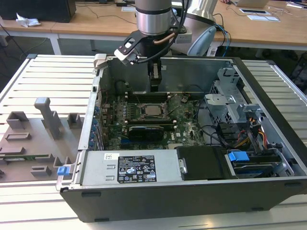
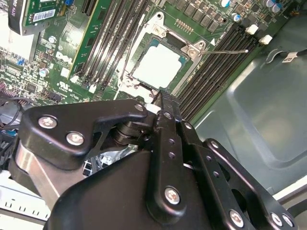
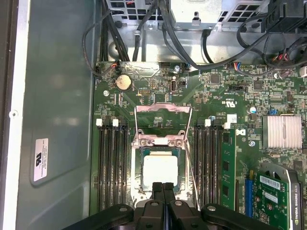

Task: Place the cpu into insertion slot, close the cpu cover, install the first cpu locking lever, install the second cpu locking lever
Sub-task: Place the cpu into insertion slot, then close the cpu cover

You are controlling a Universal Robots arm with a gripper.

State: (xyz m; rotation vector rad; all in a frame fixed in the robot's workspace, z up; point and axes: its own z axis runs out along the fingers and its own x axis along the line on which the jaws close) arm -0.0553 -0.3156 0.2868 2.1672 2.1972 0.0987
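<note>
The cpu (image 3: 160, 170), a small square chip with a pale silvery top, lies flat inside the insertion slot (image 3: 138, 163), with its greenish border showing around the metal cap. From the exterior view the cpu (image 1: 153, 111) sits near the middle of the green motherboard (image 1: 184, 120).

The cpu cover (image 3: 163, 109), a thin silvery frame with a square opening, is swung up and back on its hinge at the far edge of the slot and does not lie over the chip. One thin wire locking lever (image 3: 191, 177) runs along one side of the slot, raised and unlatched. In the second wrist view the locking lever (image 2: 230, 51) juts out over the black memory slots (image 2: 211, 72). Whether a second lever is latched cannot be told.

The gripper (image 3: 163, 188) hangs just above the near edge of the slot, its two black fingers pressed together with nothing between them. In the exterior view the gripper (image 1: 154, 84) hangs inside the open computer case (image 1: 192, 196), a little beyond the slot, and the case rests on a slatted metal table (image 1: 48, 72).

By this look the first step, seating the chip, is done. Closing the cover and locking at least the visible lever are left.
</note>
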